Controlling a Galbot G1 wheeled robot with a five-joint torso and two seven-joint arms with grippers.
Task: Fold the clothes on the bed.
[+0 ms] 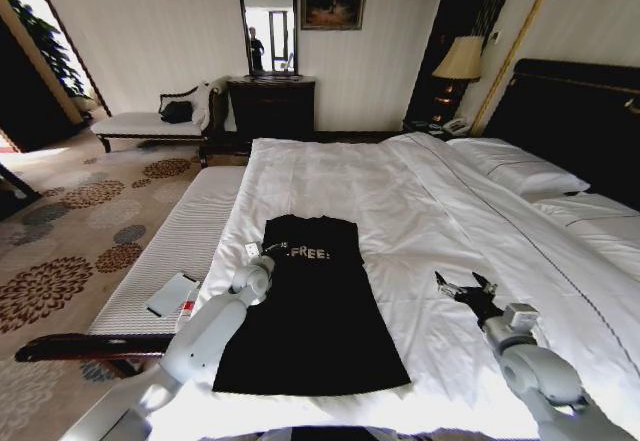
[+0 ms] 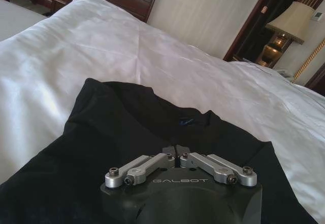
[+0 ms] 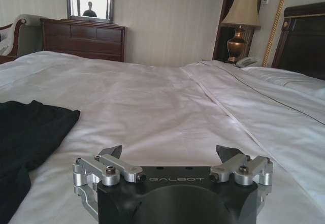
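The clothes (image 1: pixel 320 311) are one black T-shirt with white "FREE!" lettering, lying flat in a long narrow shape on the near left part of the bed (image 1: pixel 400 191). My left gripper (image 1: pixel 266 251) sits at the shirt's left edge beside the lettering. In the left wrist view its fingers (image 2: pixel 176 150) are shut together right over the black fabric (image 2: pixel 117 132), below the collar; whether they pinch cloth is hidden. My right gripper (image 1: pixel 465 286) hovers open over the white duvet to the right of the shirt, well apart from it. The right wrist view shows its spread jaws (image 3: pixel 169 153) and the shirt's edge (image 3: pixel 25 132).
A white-cushioned bench (image 1: pixel 170 241) runs along the bed's left side with a flat grey device (image 1: pixel 172 294) on it. Pillows (image 1: pixel 520 173) and the dark headboard (image 1: pixel 580 111) lie to the right. A lamp (image 1: pixel 461 59) and dresser (image 1: pixel 272 106) stand at the far wall.
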